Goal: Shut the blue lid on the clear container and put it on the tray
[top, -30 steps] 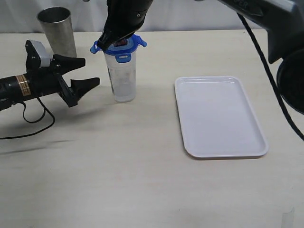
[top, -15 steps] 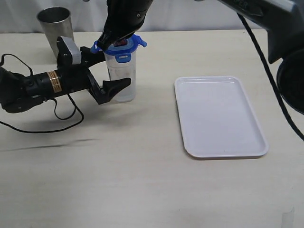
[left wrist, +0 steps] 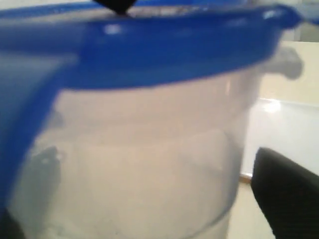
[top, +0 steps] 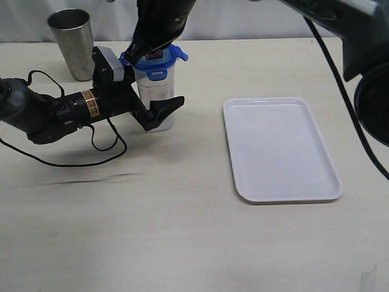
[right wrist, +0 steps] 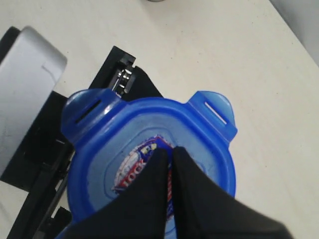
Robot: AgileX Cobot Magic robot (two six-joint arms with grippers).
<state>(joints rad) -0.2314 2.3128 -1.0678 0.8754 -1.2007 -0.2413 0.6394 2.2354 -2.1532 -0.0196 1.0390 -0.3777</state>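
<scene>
Though plain only by wrist view, right jaws together atop blue lid [right wrist: 149, 127]; left jaws apart astride clear container [top: 157, 85].

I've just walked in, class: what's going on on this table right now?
The right gripper, shut, presses its tips down on the middle of the blue lid, which sits on top of the clear container. The left gripper is open, with its jaws on either side of the container's body, as if to steady it. The container stands on the table beside the tray, not yet on it. A steel cup stands behind, untouched.
</scene>
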